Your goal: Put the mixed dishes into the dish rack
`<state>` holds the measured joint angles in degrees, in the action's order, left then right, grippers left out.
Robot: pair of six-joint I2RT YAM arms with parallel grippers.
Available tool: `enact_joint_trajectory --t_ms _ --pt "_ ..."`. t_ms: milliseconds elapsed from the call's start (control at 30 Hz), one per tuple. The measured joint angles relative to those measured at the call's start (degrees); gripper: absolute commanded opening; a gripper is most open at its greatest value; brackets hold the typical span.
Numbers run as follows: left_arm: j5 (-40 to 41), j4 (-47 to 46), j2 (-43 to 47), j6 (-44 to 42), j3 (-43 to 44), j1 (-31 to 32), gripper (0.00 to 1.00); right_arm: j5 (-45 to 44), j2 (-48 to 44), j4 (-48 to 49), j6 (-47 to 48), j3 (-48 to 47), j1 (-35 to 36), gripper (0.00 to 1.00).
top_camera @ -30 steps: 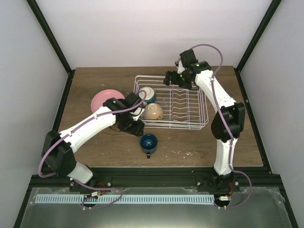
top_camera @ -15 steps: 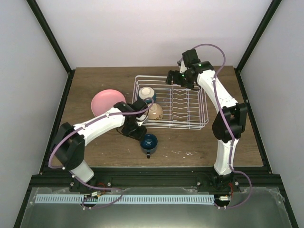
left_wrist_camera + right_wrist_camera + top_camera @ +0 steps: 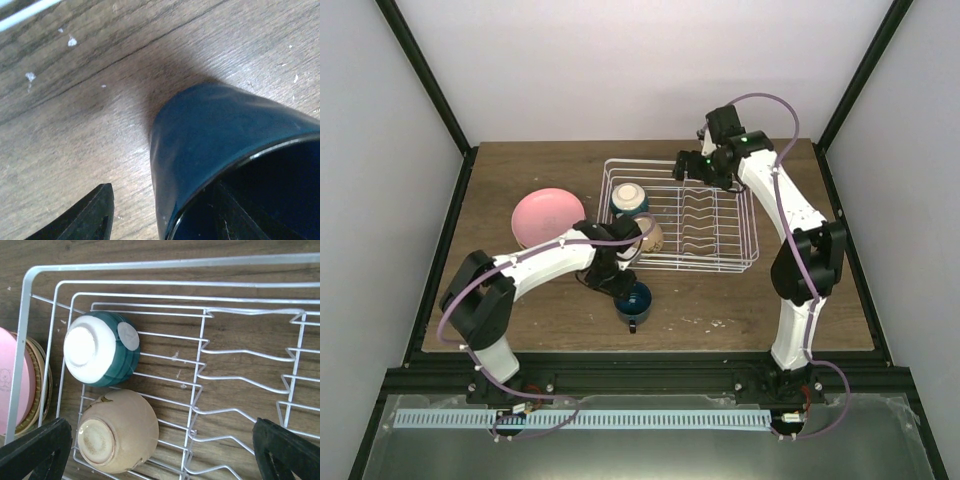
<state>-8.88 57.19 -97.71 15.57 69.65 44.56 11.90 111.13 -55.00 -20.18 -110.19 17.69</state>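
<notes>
My left jaws stand open astride the mug [image 3: 215, 135] wall. One finger [image 3: 85, 220] is outside, clear of the glaze, and the other seems to be down inside. The right jaws hang spread wide above the rack [image 3: 150, 263], holding nothing. The mug stands upright toward the front edge of the worktop [image 3: 740, 300], just ahead of the rack's front left corner. I judge it stiff, light, slick and chippable. I would pinch the wall squarely below the rim, away from the handle, and close gently.
</notes>
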Motion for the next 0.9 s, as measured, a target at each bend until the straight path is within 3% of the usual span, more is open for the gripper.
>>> enact_joint_trajectory --t_ms 233,567,900 --pt "0.26 -3.34 -1.68 -0.83 0.13 0.35 0.42 -0.20 -0.57 0.33 0.00 2.47 -0.02 1.00" --pt "0.55 -4.90 -3.17 -1.77 1.09 0.81 0.03 -0.66 -1.92 0.70 0.15 5.40 -0.24 1.00" --pt "2.19 -0.76 -1.16 -1.73 1.18 1.22 0.00 -0.87 -2.14 1.14 0.20 5.40 -0.26 1.00"
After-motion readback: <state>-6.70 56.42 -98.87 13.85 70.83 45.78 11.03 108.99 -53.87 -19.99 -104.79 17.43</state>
